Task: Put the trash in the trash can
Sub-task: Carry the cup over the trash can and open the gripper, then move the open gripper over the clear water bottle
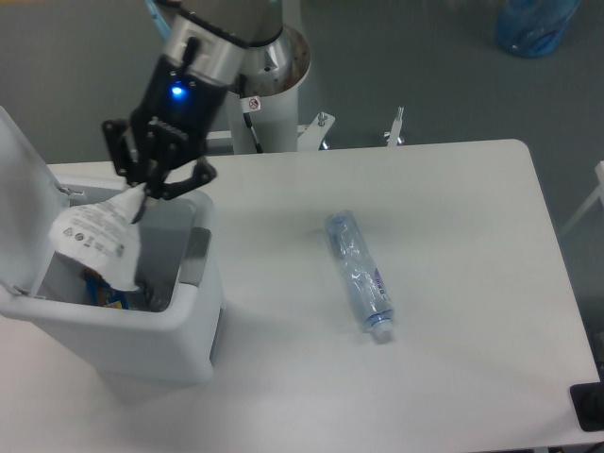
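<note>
While its black two-finger hand point(143, 192) pinches the top of a crumpled white plastic wrapper point(94, 241), the item hangs over the open white boxy plastic trash can point(193, 311), its fine print too blurred to read. Partly hidden inside lies one orange-and-blue packet point(106, 291). One long clear bottle point(359, 275) with unreadable blue-printed label rests on the white bench point(453, 189).

The arm is reached down from the top of the view toward the left, its wrist tilted and a blue light lit on the wrist housing. The gripper point(140, 193) is pointed downward, its black fingers point(127, 160) drawn together, pinched on a crumpled wrapper point(94, 241).
</note>
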